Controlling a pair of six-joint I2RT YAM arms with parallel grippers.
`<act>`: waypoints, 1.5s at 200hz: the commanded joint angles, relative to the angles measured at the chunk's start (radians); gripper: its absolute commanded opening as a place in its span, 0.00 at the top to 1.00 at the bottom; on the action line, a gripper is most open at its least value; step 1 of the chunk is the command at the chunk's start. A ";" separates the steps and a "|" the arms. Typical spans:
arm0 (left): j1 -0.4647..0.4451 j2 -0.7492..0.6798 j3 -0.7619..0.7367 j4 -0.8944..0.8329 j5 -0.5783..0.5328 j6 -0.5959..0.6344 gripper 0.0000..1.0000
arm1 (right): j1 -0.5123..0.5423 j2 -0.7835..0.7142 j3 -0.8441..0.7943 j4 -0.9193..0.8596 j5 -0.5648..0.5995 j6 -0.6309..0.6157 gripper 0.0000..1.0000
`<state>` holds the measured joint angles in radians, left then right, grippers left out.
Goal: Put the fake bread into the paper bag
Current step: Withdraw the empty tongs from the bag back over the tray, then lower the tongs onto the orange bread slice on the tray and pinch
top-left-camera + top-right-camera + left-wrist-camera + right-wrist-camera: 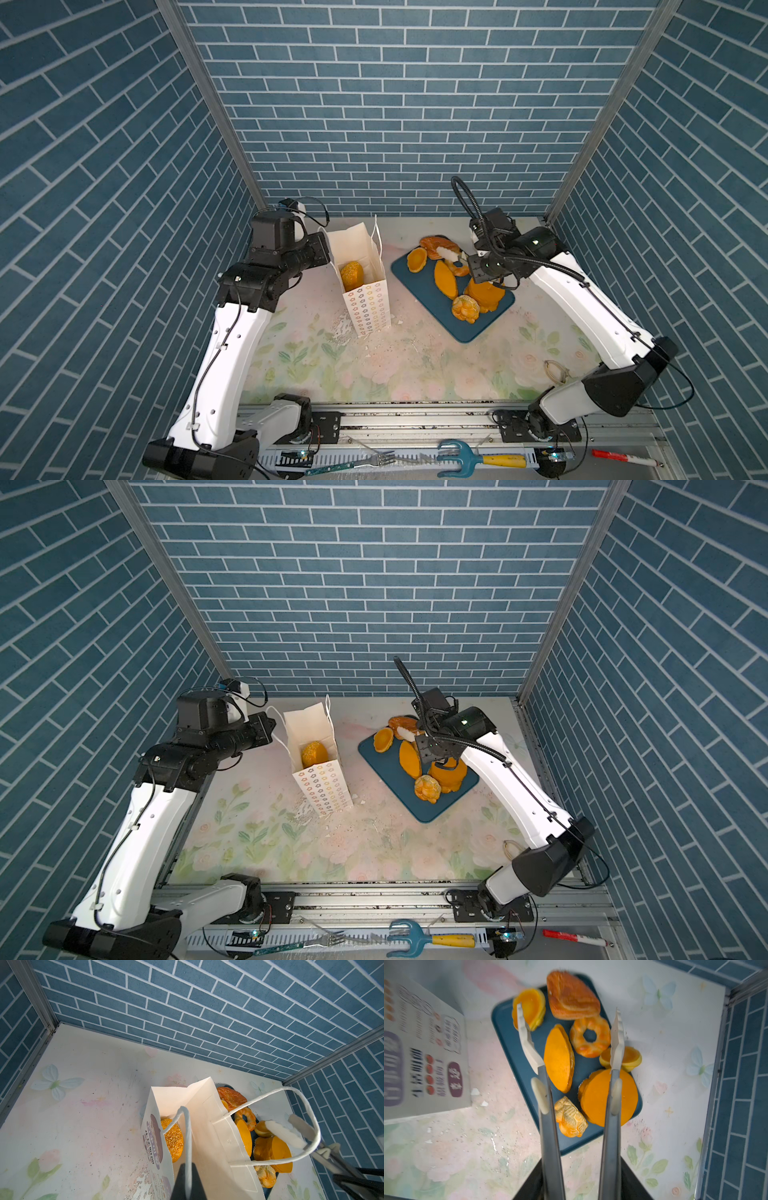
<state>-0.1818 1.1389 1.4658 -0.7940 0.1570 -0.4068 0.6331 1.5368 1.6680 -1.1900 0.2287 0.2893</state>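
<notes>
The white paper bag (365, 299) (320, 787) stands open left of centre, with one seeded piece of fake bread (352, 275) (172, 1140) inside. My left gripper (322, 251) (188, 1180) is shut on the bag's near cord handle (187, 1136). The right gripper (478, 268) (579, 1184) grips metal tongs (525, 1032), whose white tips stand apart and empty over the blue tray (465, 328) (512, 1043). On the tray lie a ring doughnut (579, 1043), an oval loaf (558, 1057), a thick round cake (593, 1097), a knotted bun (570, 1116) and a brown pastry (571, 997).
Blue brick-pattern walls close in the floral table (374, 365) on three sides. A metal rail (415, 415) runs along the front, with a fork (374, 459), a blue hand rake (457, 457) and a red pen (619, 457) beyond it. Rubber bands (555, 370) lie near the right arm's base.
</notes>
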 commanded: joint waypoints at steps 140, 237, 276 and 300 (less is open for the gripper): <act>0.001 0.001 -0.005 0.002 -0.017 0.028 1.00 | -0.033 0.268 0.058 0.011 -0.089 -0.083 0.44; -0.001 0.001 0.000 0.002 -0.011 0.023 1.00 | -0.021 0.329 0.084 -0.001 -0.107 -0.102 0.51; 0.000 -0.003 -0.007 0.002 -0.010 0.021 1.00 | -0.013 0.339 0.088 0.000 -0.100 -0.099 0.58; -0.001 -0.004 -0.012 0.004 -0.008 0.020 1.00 | -0.006 0.336 0.097 -0.012 -0.090 -0.101 0.62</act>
<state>-0.1818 1.1393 1.4654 -0.7952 0.1501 -0.3882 0.6159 1.8702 1.7290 -1.1751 0.1349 0.2077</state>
